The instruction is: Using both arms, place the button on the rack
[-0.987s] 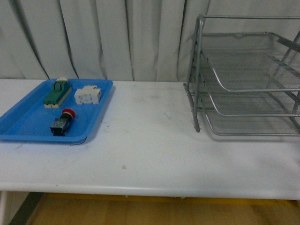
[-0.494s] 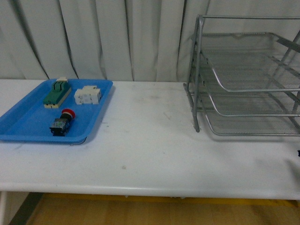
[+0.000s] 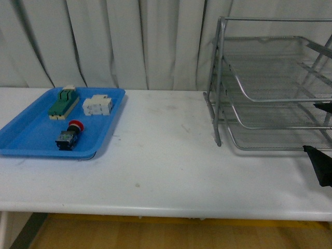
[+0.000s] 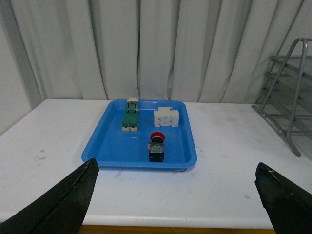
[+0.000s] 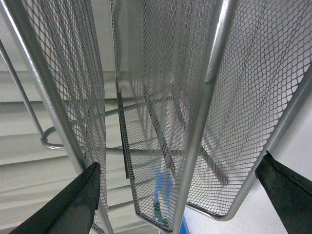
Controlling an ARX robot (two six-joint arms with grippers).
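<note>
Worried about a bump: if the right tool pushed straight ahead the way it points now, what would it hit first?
The rack: its wire-mesh trays fill the view just ahead of the open right tool. Exact distance is unclear, but it looks close.

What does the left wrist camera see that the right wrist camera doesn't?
Only the left wrist view shows the button with its red cap, lying in the blue tray near a white terminal block. Only the right wrist view shows the rack from very close, its mesh filling the picture. Both show the rack, the curtain, and their own left gripper or right gripper, jaws wide apart.
</note>
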